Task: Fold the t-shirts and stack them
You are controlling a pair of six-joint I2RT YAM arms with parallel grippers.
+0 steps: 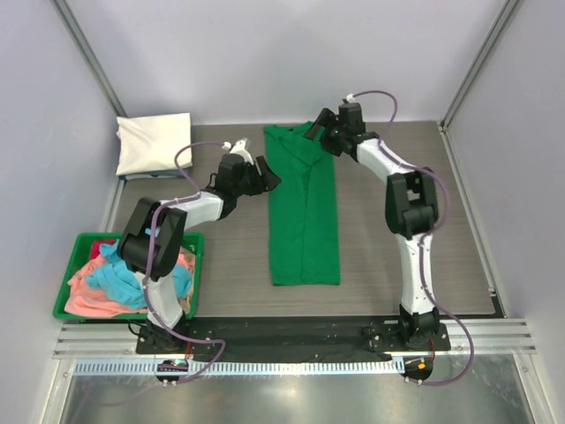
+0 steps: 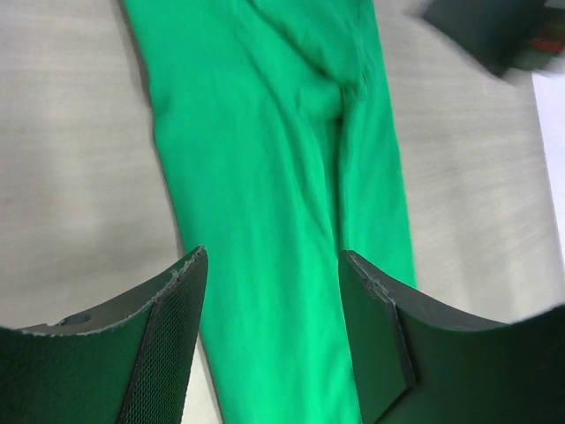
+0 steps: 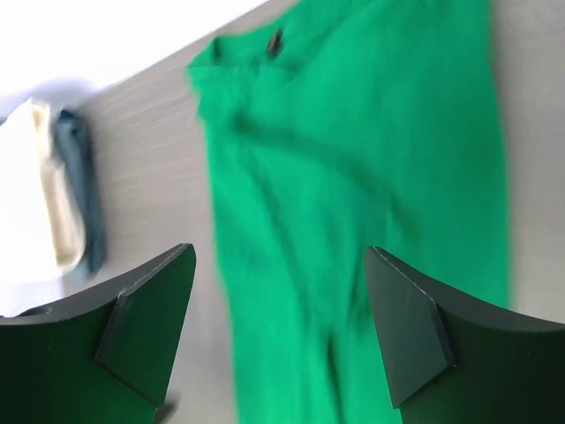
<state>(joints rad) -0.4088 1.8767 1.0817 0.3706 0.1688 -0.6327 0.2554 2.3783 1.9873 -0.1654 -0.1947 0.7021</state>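
Green t-shirt (image 1: 305, 212) is lying flat in the middle of the table (image 1: 229, 256), folded into a long narrow strip. Left gripper (image 2: 274, 256) hangs over its left edge up toward the collar end, spread apart, nothing in it. Right gripper (image 3: 278, 254) is above the collar end, also wide open and empty. Cream-white t-shirt (image 1: 154, 143) sits folded in the far left corner.

The top camera is looking down on the whole worktop (image 1: 229, 265); both wrist cameras are viewing the green t-shirt (image 1: 304, 212) closely.
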